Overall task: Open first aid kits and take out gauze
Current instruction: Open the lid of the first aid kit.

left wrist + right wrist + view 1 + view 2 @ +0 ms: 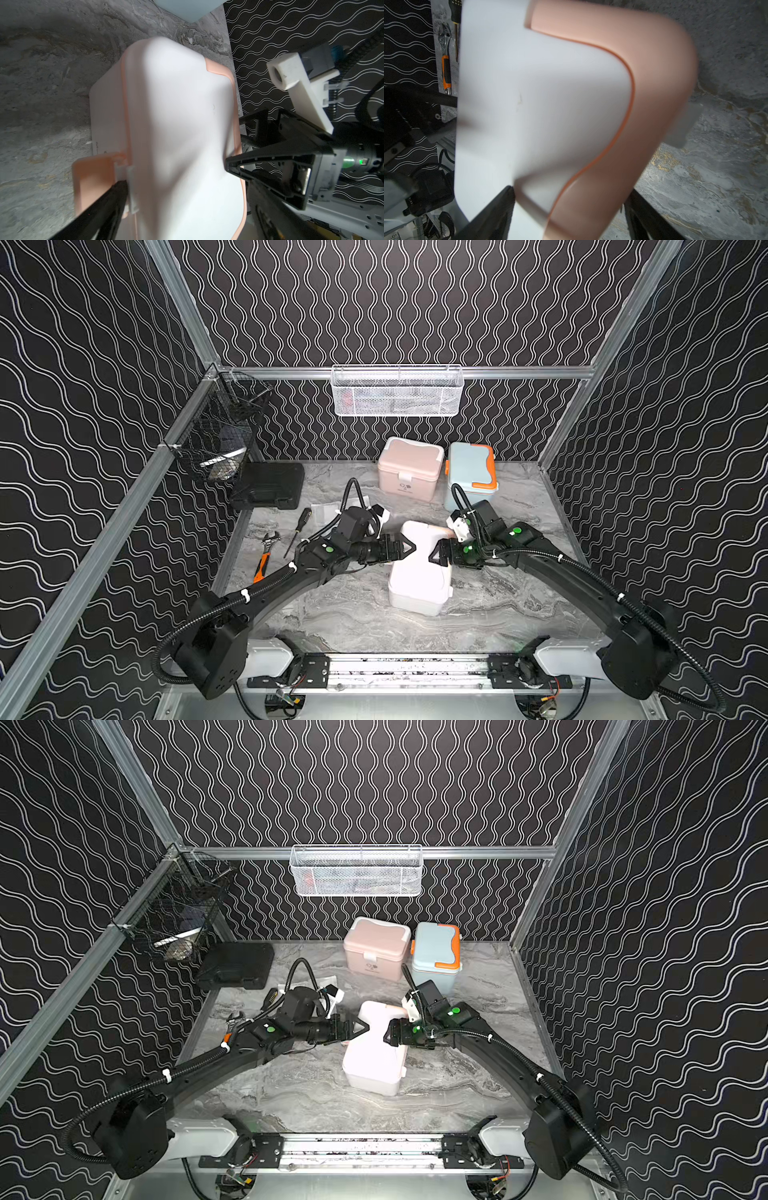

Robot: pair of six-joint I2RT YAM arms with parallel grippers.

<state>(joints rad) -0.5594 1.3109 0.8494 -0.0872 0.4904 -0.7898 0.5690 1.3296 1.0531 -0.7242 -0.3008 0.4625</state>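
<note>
The white first aid kit with peach trim [419, 580] [176, 124] [539, 104] stands mid-table, lid down. My left gripper [409, 548] [187, 187] is open at its left edge, one finger by the peach latch [93, 182], the other over the lid. Opposite it, my right gripper [434, 556] [570, 191] is open, its fingers either side of the peach handle [643, 83]. A pink kit [409, 468] and a blue-grey kit with orange trim [471, 472] stand shut at the back. Flat clear-wrapped gauze [322, 512] lies behind my left arm, partly hidden.
A black hard case [268, 485] sits at the back left. A screwdriver [299, 531] and an orange-handled wrench [266, 556] lie near the left edge. A white mesh basket [397, 391] hangs on the back wall, a black wire basket [220, 439] on the left rail.
</note>
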